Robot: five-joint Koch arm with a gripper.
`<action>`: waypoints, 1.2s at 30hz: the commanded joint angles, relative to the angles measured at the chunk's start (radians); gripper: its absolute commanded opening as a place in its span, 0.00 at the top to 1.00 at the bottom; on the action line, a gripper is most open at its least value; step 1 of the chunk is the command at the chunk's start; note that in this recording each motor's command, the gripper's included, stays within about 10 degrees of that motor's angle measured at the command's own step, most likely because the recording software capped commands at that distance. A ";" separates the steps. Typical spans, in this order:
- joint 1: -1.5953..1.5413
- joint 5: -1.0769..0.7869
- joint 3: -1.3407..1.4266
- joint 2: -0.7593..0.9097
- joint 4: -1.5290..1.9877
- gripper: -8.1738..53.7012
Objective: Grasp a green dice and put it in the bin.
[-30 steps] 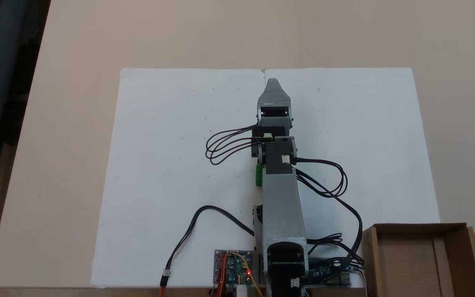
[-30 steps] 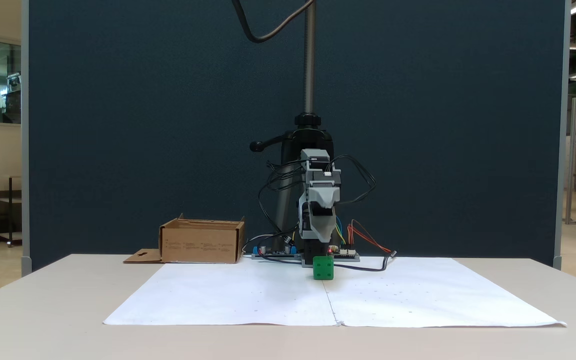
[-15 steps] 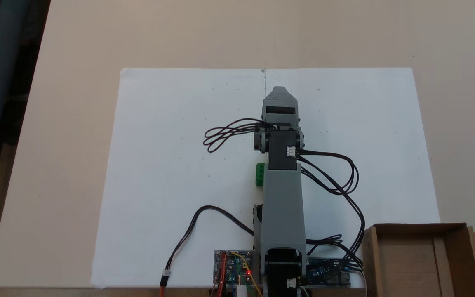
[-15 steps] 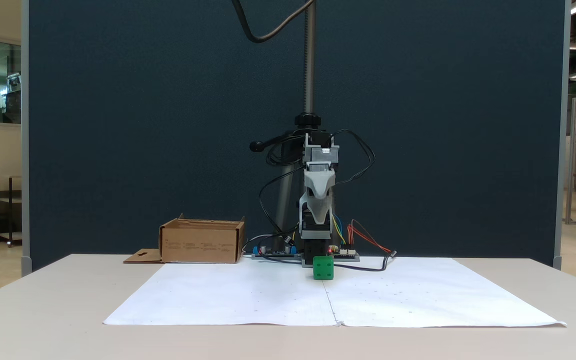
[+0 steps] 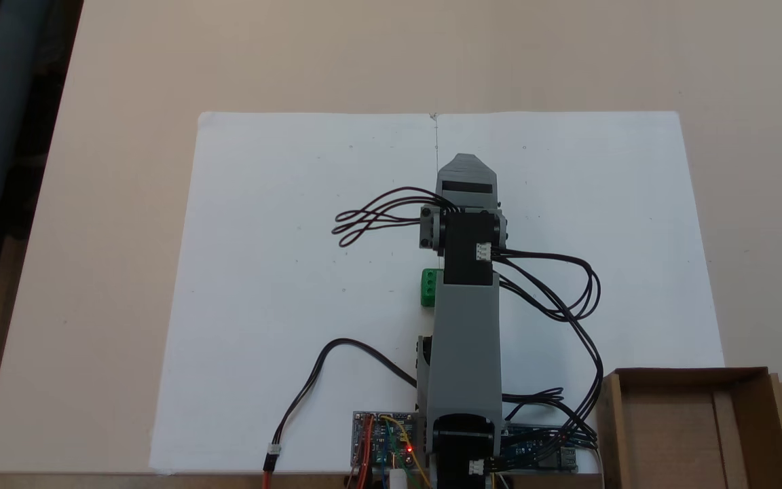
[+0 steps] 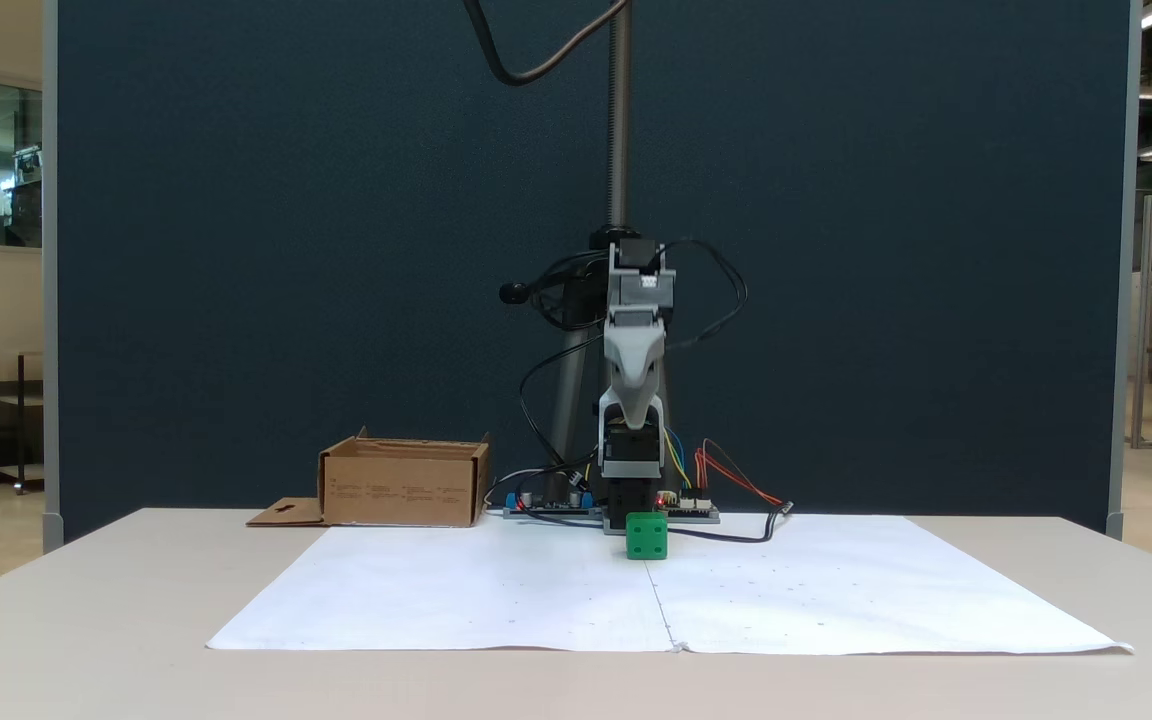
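Dice count: one green dice (image 6: pixel 646 535).
Bin count: one bin (image 6: pixel 402 486), a brown cardboard box with low walls.
Dice look: a small bright green cube with rounded corners; four dark pips show on the face toward the front fixed view.
Dice place: on the white paper (image 5: pixel 282 272), just beside the arm's link (image 5: pixel 466 339) and partly under it in the top fixed view (image 5: pixel 428 287).
Bin place: at the table's edge, well apart from the dice.
Gripper (image 6: pixel 633 418): raised above the dice, pointing down; whether the jaws are parted cannot be told.
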 commanded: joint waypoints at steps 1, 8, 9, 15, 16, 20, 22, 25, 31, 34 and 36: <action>0.012 0.054 -0.064 0.097 0.014 0.19; 0.038 0.046 -0.089 0.095 0.087 0.19; 0.049 0.046 -0.087 0.095 0.092 0.19; 0.075 0.040 -0.087 0.087 0.219 0.18; 0.072 0.040 -0.086 0.087 0.241 0.18; 0.066 0.041 -0.071 0.089 0.265 0.17; 0.063 0.041 -0.051 0.094 0.264 0.16; 0.063 0.043 -0.008 0.098 0.264 0.16; 0.063 0.044 0.129 0.114 0.253 0.16; 0.061 0.046 0.195 0.117 0.235 0.15; 0.061 0.051 0.230 0.117 0.232 0.15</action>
